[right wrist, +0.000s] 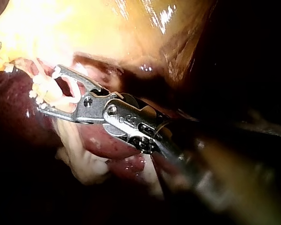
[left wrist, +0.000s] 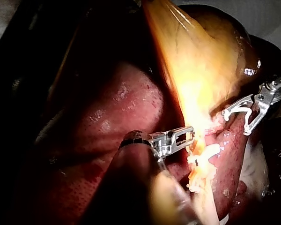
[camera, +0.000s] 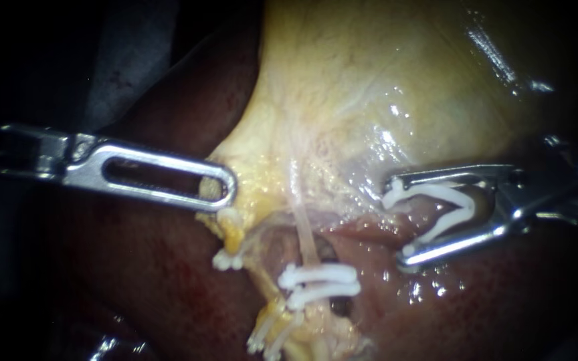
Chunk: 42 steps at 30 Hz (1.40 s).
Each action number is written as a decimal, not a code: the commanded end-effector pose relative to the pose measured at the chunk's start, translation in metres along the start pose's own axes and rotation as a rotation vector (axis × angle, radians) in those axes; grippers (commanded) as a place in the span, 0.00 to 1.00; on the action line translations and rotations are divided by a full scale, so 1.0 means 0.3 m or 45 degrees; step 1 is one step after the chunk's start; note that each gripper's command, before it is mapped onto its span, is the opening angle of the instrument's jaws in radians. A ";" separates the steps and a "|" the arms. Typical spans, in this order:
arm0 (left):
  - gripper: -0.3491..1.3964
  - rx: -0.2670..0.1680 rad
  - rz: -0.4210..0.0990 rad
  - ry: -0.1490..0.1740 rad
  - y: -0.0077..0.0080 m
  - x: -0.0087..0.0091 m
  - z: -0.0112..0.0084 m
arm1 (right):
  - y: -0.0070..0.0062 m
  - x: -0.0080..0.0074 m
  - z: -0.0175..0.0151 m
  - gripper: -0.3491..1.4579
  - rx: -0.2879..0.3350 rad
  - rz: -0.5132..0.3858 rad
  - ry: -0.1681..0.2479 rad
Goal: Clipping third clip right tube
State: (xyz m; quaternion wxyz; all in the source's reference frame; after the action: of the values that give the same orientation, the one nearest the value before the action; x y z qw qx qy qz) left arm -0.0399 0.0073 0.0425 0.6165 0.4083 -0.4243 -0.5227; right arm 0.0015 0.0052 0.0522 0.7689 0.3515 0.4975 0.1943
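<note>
My left instrument point(camera: 221, 190) comes in from the left with its slotted jaws closed on the yellow lower edge of the gallbladder point(camera: 369, 87), which lies over the dark red liver point(camera: 148, 281). The right tube point(camera: 304, 234) runs down from the gallbladder's neck across the liver and carries two white clips point(camera: 322, 281) side by side near its lower end. My right instrument point(camera: 397, 222) stands to the right of that tube, apart from it, its jaws spread wide and each bearing on one leg of an open white clip point(camera: 449, 207) seated between them.
</note>
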 end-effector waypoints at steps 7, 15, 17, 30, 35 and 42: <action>0.00 -0.001 0.000 0.000 -0.0001 0.0001 0.0002 | -0.0003 -0.0044 0.008 0.49 0.042 0.055 -0.015; 0.00 -0.003 0.000 -0.003 -0.0007 0.0005 0.0009 | 0.0004 -0.0081 0.018 0.49 0.070 0.100 -0.029; 0.00 -0.004 -0.001 -0.003 -0.0010 0.0006 0.0011 | 0.0011 -0.0088 0.020 0.49 0.074 0.104 -0.031; 0.00 -0.006 -0.002 -0.006 -0.0026 0.0015 0.0018 | 0.0084 -0.0116 0.023 0.49 0.075 0.104 -0.034; 0.00 -0.009 -0.002 -0.010 -0.0031 0.0018 0.0019 | 0.0104 -0.0122 0.022 0.49 0.075 0.103 -0.035; 0.00 -0.007 -0.003 -0.013 -0.0035 0.0021 0.0020 | 0.0125 -0.0123 0.023 0.49 0.074 0.102 -0.034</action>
State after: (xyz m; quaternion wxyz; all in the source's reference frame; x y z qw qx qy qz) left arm -0.0407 0.0065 0.0418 0.6148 0.4043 -0.4256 -0.5266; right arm 0.0064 0.0031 0.0591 0.7566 0.3957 0.4781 0.2059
